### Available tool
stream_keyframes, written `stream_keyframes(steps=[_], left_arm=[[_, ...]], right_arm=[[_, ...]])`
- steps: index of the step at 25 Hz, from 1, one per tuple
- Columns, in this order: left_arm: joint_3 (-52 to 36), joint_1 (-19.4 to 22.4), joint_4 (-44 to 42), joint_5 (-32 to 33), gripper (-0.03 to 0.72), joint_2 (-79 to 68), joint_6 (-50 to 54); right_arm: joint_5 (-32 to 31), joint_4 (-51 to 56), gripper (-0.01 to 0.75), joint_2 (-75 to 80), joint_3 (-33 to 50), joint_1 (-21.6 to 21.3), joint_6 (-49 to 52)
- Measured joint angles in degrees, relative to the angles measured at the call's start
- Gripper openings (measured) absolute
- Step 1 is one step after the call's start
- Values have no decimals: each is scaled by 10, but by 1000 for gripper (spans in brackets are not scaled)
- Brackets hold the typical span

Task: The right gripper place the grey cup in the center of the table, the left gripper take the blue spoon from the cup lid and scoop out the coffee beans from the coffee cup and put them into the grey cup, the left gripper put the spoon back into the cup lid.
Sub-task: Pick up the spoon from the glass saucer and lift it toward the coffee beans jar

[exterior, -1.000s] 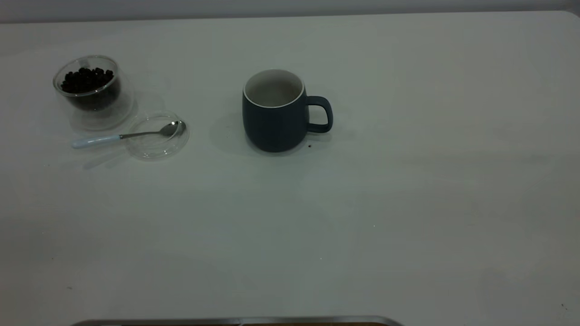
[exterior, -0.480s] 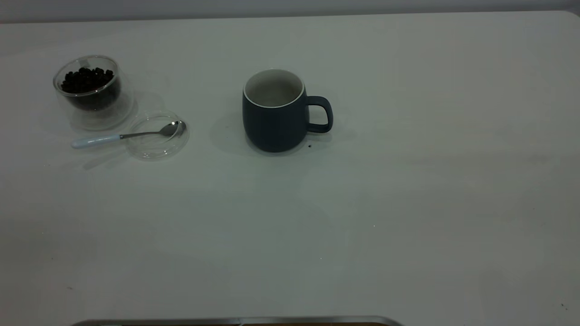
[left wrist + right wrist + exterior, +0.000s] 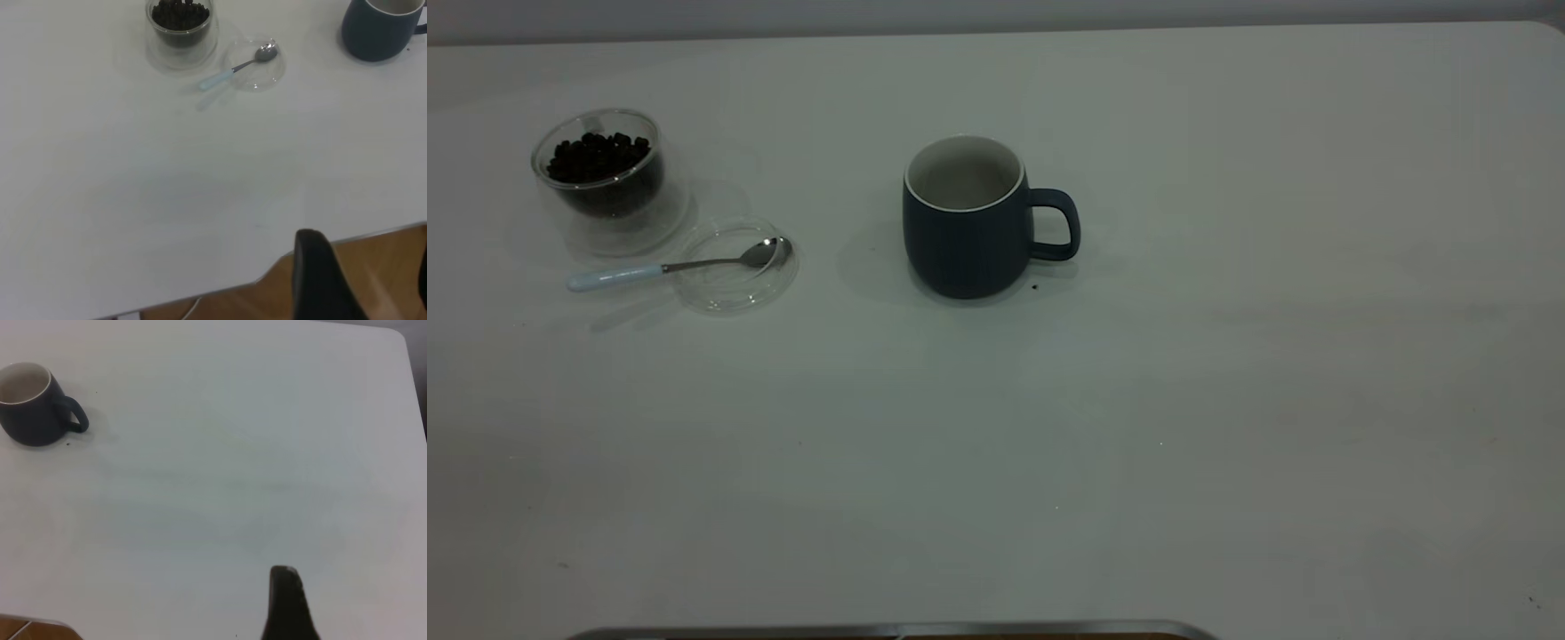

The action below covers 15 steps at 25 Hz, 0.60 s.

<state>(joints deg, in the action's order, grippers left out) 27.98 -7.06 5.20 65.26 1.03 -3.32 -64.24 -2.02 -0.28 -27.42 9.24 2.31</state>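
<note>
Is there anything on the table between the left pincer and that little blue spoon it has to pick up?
Nothing visible. In the left wrist view, bare table stretches from the left pincer at the near edge to the blue spoon, whose bowl rests in the cup lid beside the coffee cup.

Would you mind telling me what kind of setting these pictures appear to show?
Probably a robot test bench staged as a coffee corner: a bare white table holding only a grey cup, a glass coffee cup of coffee beans, and a blue spoon resting in the cup lid.
</note>
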Motion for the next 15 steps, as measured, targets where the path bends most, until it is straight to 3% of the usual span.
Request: stream_keyframes(steps=[5,9,15], left_arm=[[4,0,15,-40,430,-21,109],[8,0,12,-129,430,-110,181],[14,0,-12,-243,421,-299,196]], right_arm=[[0,0,542,0,0,0,0],[0,0,542,0,0,0,0],[0,0,542,0,0,0,0]])
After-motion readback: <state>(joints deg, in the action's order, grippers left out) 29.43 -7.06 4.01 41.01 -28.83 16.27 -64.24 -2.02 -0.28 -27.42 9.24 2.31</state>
